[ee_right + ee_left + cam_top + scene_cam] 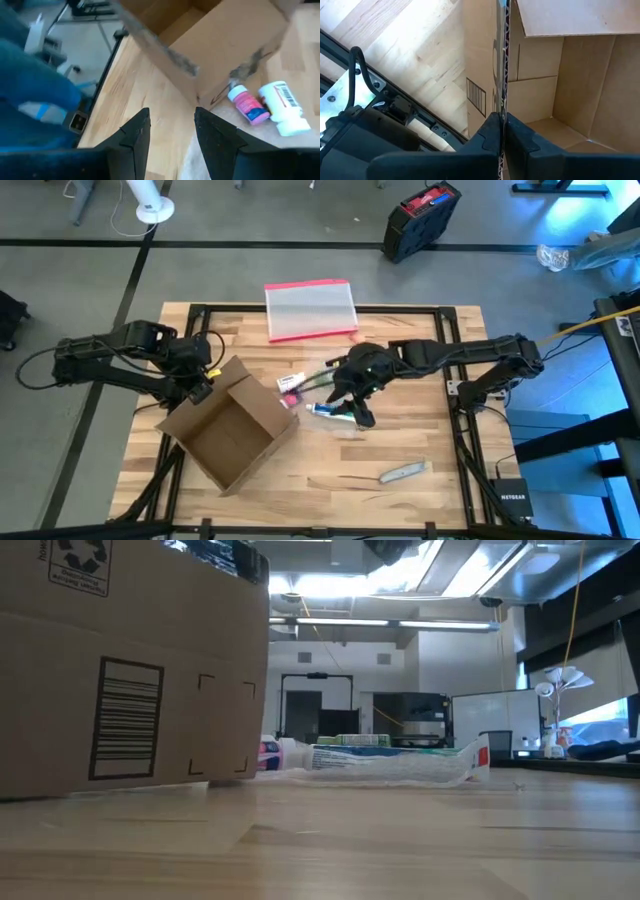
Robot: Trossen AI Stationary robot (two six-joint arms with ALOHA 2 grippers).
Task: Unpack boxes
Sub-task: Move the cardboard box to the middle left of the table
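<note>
Cardboard box (232, 428), brown and corrugated, sits open-topped on the left half of the slatted wooden worktop (330, 470), turned at an angle to the worktop's edges, with one flap sticking up toward the left arm. The left tool (203, 388) is closed on that flap's thin edge; the left wrist view shows the fluted edge of the wall pinched between the two dark fingers (485, 140), with the bare brown inside of the box beyond. In the low view the box's outer wall carries a printed barcode (125, 720) and a recycling mark.

The right tool (352, 408) hangs over the middle of the worktop with its fingers apart and nothing between them, just beside the box's right corner. Near it lie a white tube (390, 764) with green print, a small pink bottle (248, 105) and a white bottle (282, 107), all close to the box wall.

A clear flat pouch (310, 309) with a red edge lies at the far edge. A small grey flat piece (403, 472) lies alone on open wood near the front right.
</note>
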